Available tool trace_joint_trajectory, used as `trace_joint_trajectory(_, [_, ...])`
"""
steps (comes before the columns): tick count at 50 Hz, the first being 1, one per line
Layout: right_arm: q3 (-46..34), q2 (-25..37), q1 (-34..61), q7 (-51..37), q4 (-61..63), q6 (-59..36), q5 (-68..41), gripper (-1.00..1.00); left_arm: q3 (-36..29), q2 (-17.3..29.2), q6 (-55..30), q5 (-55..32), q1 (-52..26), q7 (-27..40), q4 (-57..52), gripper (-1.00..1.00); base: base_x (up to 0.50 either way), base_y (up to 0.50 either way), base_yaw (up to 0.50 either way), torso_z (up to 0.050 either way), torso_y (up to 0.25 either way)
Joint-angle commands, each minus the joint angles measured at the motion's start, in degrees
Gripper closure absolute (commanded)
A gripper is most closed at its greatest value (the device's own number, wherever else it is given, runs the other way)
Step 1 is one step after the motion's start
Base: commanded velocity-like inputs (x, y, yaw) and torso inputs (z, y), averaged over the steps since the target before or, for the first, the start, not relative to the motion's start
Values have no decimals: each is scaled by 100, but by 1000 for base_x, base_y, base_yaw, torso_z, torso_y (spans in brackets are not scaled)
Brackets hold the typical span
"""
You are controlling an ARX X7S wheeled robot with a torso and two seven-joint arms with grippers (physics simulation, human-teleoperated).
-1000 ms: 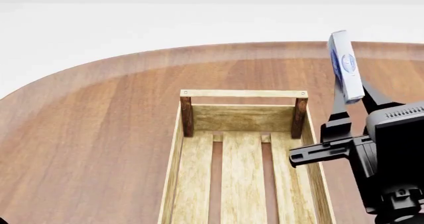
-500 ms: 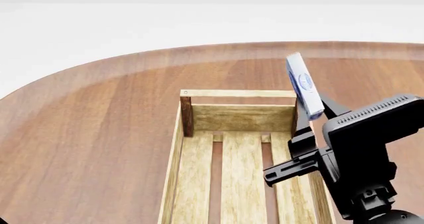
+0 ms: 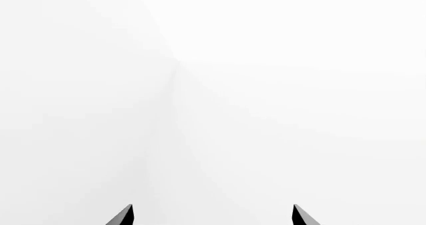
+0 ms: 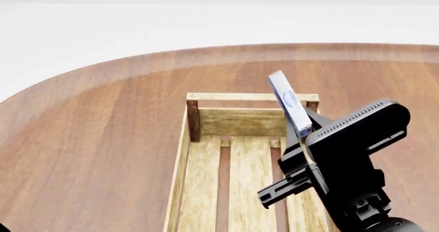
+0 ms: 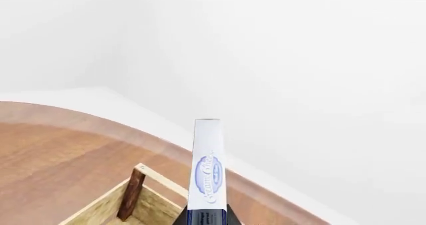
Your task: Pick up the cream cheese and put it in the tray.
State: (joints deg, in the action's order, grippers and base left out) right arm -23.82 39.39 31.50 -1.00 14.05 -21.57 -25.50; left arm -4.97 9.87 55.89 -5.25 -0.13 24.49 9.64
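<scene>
Wooden table (image 4: 103, 129): right hand (image 4: 299, 131) grips "Cream Cheese"-lettered cream cheese (image 4: 289, 103).

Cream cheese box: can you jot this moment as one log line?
right gripper: holds cream cheese | above tray far end | left gripper: open

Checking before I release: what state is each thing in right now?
Small flat white-grey cream cheese box: held aloft, tilted on edge, above the crate's far right corner.
Long light-wood slatted tray: on the table, nothing visible inside.
Right pincer: shut on the box.
Left pincer: open, holding nothing.
</scene>
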Motion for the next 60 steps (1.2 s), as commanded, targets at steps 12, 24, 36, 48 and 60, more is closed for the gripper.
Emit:
trace_joint_trajectory(12, [-93, 94, -93, 173, 123, 64, 113, 100, 4, -3, 30, 126, -10, 72, 43, -100, 0, 0, 0, 0, -15])
trace_joint_trajectory(24, [-138, 106, -110, 185, 112, 86, 163, 100, -17, 16, 31, 125, -6, 95, 28, -100, 0, 0, 0, 0, -94])
trace_joint_trajectory(36, [-191, 145, -108, 194, 255, 7, 165, 100, -46, 30, 52, 124, -9, 111, 47, -100, 0, 0, 0, 0, -94])
trace_joint_trajectory(48, [-301, 122, 75, 271, 343, -189, 155, 100, -59, 42, 75, 131, -11, 134, 61, -100, -1, 0, 0, 0, -93])
trace_joint_trajectory(60, [-329, 80, 273, 307, 449, -391, 72, 100, -65, 67, 80, 113, -11, 156, 52, -100, 0, 0, 0, 0, -94])
